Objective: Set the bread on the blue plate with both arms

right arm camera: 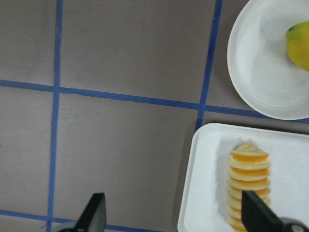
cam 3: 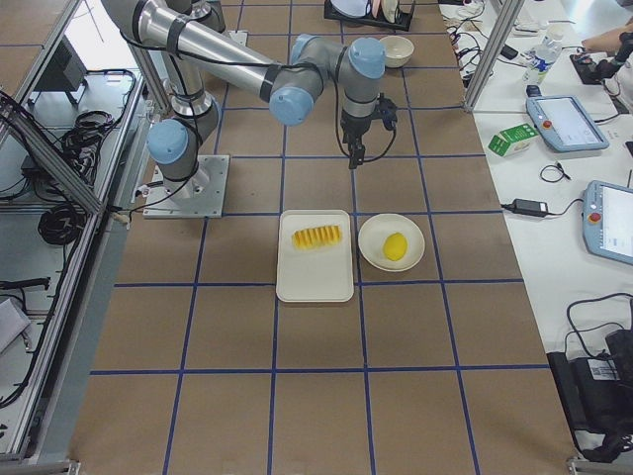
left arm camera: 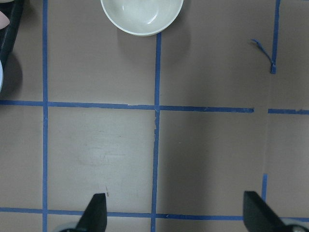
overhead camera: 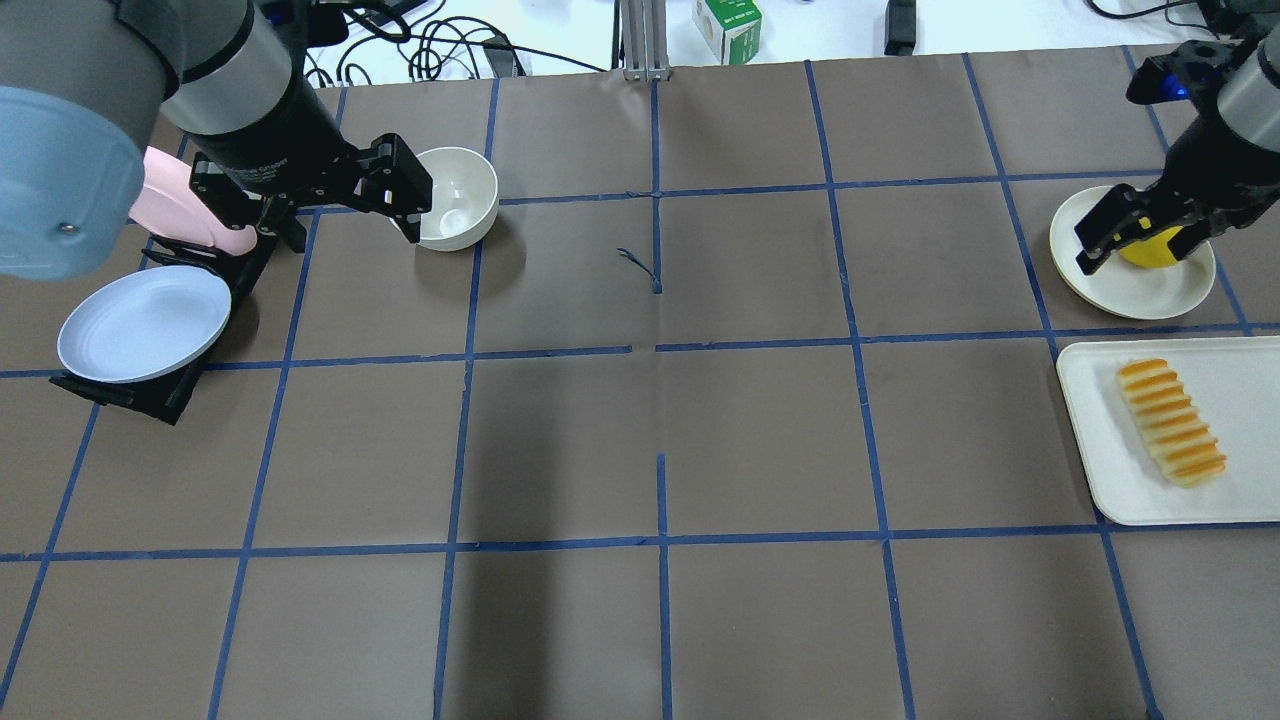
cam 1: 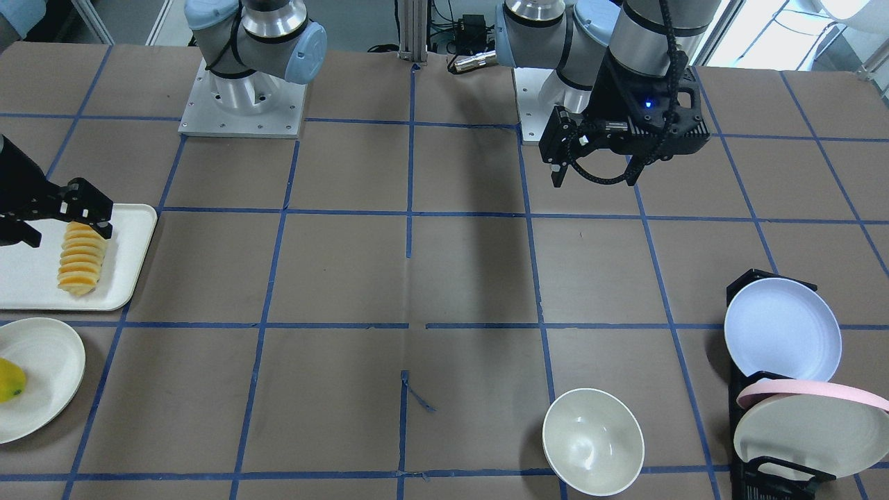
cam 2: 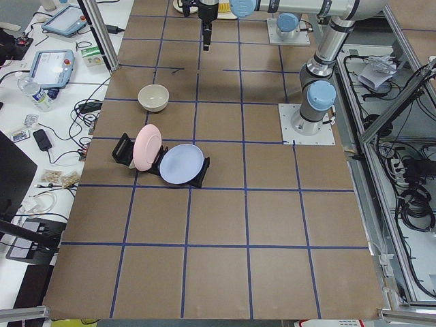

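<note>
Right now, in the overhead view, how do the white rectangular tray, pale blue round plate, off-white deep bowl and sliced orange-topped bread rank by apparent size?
1. white rectangular tray, though cropped by the frame
2. pale blue round plate
3. off-white deep bowl and sliced orange-topped bread: too close; bread longer, bowl wider

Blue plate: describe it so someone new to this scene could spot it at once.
On the robot's left side of the table stands a black dish rack holding three tilted plates. The blue plate is the one nearest the robot. It is plain pale blue, unlike the pink and off-white plates behind it and the off-white bowl outside the rack.
</note>
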Tool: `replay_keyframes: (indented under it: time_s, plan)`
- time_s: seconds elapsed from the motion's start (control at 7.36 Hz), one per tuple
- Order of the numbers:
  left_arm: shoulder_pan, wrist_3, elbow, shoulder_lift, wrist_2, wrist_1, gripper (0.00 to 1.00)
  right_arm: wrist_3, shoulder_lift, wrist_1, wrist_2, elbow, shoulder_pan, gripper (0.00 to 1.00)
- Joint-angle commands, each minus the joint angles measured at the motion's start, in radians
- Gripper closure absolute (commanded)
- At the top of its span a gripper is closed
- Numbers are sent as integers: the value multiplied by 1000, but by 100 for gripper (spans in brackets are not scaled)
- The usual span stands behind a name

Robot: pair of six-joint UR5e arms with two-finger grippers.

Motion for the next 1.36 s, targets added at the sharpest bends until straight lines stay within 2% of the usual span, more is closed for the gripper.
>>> replay_keyframes:
  time_s: [0.0, 0.27, 0.54, 0.68, 0.95, 1.22]
  plan:
    - [0, -1, 0, 1, 3, 0, 0, -135, 0, -144, 0, 139, -140, 0]
    - [0, -1, 0, 3, 5, 0, 0, -233, 3, -291, -27, 254, -178, 0]
    - [15, -1, -20, -2, 2, -3, 0, -295, 8, -350, -37, 313, -224, 0]
    - [65, -5, -23, -9, 0, 6, 0, -307, 18, -350, -38, 313, -224, 0]
    - [254, 2, -26, -19, -1, 9, 0, -338, 55, -403, -41, 313, -224, 0]
    - [400, 48, -37, -34, 0, 17, 0, -381, 109, -419, -93, 317, -224, 0]
